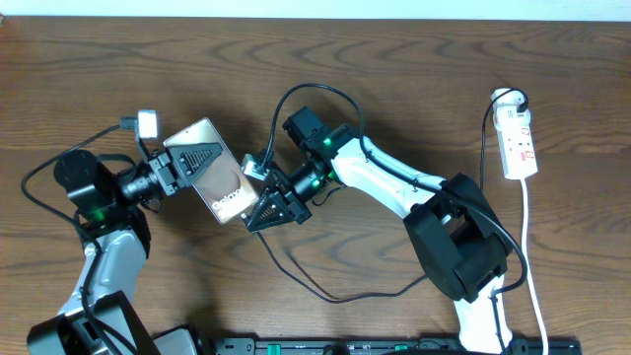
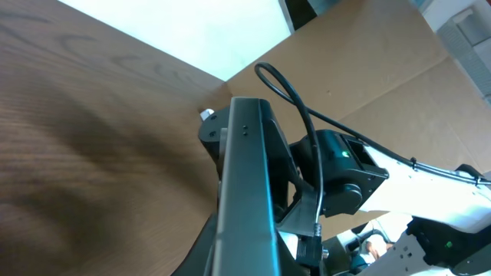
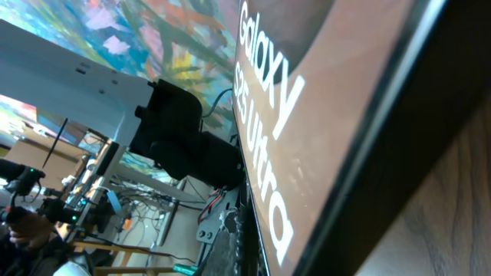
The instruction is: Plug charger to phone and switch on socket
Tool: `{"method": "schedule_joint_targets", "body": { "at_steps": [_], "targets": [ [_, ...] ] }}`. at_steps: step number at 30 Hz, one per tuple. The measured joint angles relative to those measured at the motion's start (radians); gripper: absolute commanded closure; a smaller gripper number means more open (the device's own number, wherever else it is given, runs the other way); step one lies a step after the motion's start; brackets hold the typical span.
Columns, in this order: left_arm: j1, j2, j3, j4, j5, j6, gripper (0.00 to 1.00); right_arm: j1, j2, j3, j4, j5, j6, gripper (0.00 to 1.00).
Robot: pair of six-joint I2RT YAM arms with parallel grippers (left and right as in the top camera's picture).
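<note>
Fingers (image 1: pixel 197 158) of the left gripper (image 1: pixel 202 166) were seen from overhead clamped on the phone (image 1: pixel 225 189), which was presented face-up, left of centre above the surface (image 1: pixel 414 59). The left arm was bent at the lower-left edge, its forearm turned rightward. The right arm was stretched from the lower right toward the upper left. Its wrist was folded downward, so the right gripper (image 1: pixel 268 209) was set just beside the phone's right edge, fingers pressed together. The charger (image 1: pixel 325 294) was trailed from those fingers across the surface; whether it was pinched could not be told. The socket (image 1: pixel 519 143) was laid at the far right, well apart from both arms.

From the left wrist, the phone (image 2: pixel 245 199) was shown edge-on, with the right arm's black wrist behind it.

From the right wrist, the phone's lettered face (image 3: pixel 307 107) was shown very close. The fingers themselves could not be made out.
</note>
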Motion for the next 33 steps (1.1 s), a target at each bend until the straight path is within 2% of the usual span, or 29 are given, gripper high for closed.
{"method": "schedule_joint_targets", "body": {
  "at_steps": [26, 33],
  "targets": [
    [-0.024, 0.000, 0.010, 0.006, -0.018, 0.022, 0.92, -0.013, 0.006, -0.006, 0.050, 0.008, 0.098, 0.99],
    [0.041, 0.000, 0.010, 0.001, 0.004, 0.024, 0.93, -0.048, 0.006, -0.006, 0.042, 0.013, 0.124, 0.99]
  ]
}}
